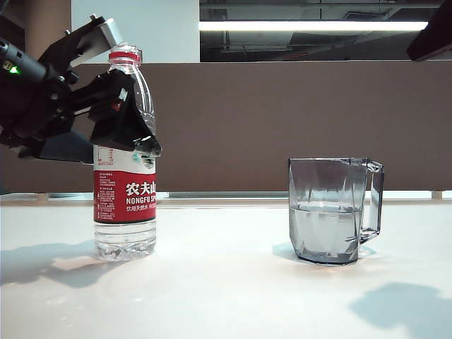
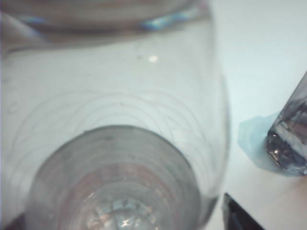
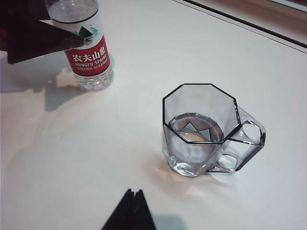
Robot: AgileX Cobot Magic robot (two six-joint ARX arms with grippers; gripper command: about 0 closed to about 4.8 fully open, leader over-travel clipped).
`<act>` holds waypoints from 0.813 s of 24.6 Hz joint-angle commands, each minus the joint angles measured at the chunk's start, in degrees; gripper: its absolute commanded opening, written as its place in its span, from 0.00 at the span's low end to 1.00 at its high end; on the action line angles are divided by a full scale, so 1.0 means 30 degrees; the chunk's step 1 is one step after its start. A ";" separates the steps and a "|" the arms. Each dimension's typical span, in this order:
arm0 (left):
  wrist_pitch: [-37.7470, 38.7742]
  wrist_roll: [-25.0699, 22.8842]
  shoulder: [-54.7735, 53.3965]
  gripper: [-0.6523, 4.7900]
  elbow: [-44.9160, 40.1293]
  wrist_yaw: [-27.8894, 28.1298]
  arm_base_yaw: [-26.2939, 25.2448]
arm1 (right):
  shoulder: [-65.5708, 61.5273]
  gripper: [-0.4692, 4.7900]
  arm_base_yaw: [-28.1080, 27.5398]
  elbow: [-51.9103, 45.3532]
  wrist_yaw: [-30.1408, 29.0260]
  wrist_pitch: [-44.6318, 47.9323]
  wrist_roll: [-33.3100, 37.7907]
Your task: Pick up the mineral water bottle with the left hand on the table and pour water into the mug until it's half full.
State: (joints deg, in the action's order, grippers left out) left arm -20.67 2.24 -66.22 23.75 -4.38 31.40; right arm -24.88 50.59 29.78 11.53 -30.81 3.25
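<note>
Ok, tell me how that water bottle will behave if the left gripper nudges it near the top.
The mineral water bottle stands tall on a narrow base and looks nearly empty, so it is probably light and apt to tip. Its thin clear wall may dent under pressure. The left gripper sits open around the upper body, the right gripper apart from it near the mug.

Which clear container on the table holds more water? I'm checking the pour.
The smoky-grey faceted mug, about half full. The clear plastic mineral water bottle with the red label, by the open left hand, looks nearly empty.
</note>
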 commanded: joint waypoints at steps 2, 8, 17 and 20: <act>0.0612 -0.0102 0.0481 1.00 0.0109 -0.0204 -0.0029 | 0.0015 0.09 0.0022 0.0138 0.0044 0.0342 0.0058; 0.1435 -0.0109 0.1217 1.00 0.0109 -0.0204 -0.0029 | 0.0015 0.09 0.0022 0.0138 0.0044 0.0342 0.0058; 0.5472 -0.0087 0.4342 1.00 0.0109 -0.0277 -0.0029 | 0.0015 0.09 0.0022 0.0138 0.0044 0.0342 0.0058; 0.7614 -0.0036 0.6652 0.73 0.0109 -0.0299 -0.0022 | 0.0015 0.09 0.0022 0.0138 0.0044 0.0342 0.0058</act>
State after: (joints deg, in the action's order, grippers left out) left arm -0.01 2.15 -48.21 23.77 -4.97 31.42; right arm -24.88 50.59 29.78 11.55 -30.81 3.25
